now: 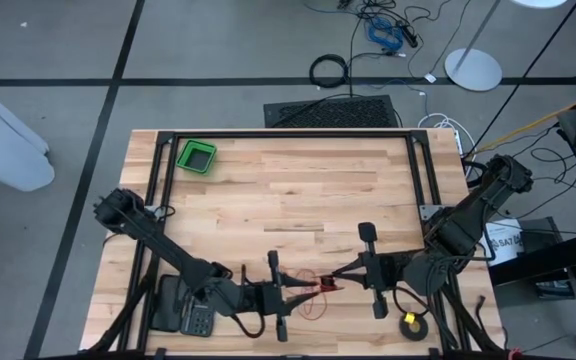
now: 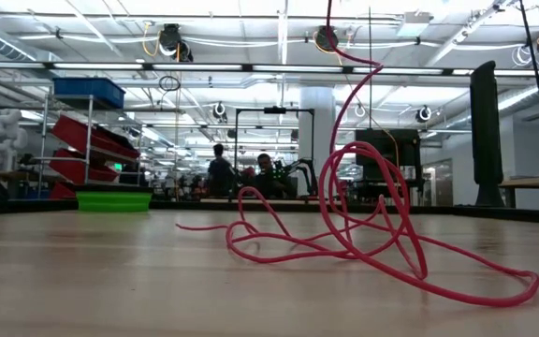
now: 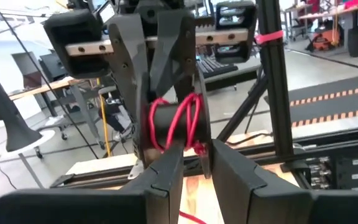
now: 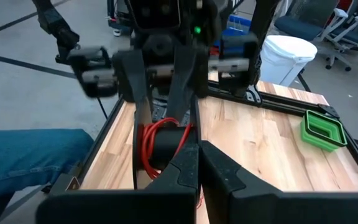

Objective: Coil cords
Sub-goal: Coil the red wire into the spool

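The only writing in sight is a white label (image 1: 505, 243) beside the right arm's base, off the tabletop's right edge, beginning "SAT"; the rest cannot be read. Both arms meet over the near middle of the wooden tabletop (image 1: 298, 190), close to its front edge. The left gripper (image 1: 290, 292) and the right gripper (image 1: 342, 276) face each other tip to tip, with the cord (image 1: 320, 288) between them. In the wrist views the cord is red and wound in several turns around a short dark cylinder (image 3: 174, 125). The left gripper's fingers (image 3: 166, 177) stand part open, one on each side of this wrapped cylinder, and they appear to press on it. The right gripper's fingers (image 4: 185, 167) are fully closed, their tips touching just in front of the red turns. In the low view the rest of the cord lies in loose, tangled loops on the wood, with one strand rising out of the top of the picture. A green bin (image 1: 197, 157) sits in the far left corner, well apart from the grippers, and the wide middle and far right of the tabletop lie open. Black rails (image 1: 288, 133) run along the far and side edges.
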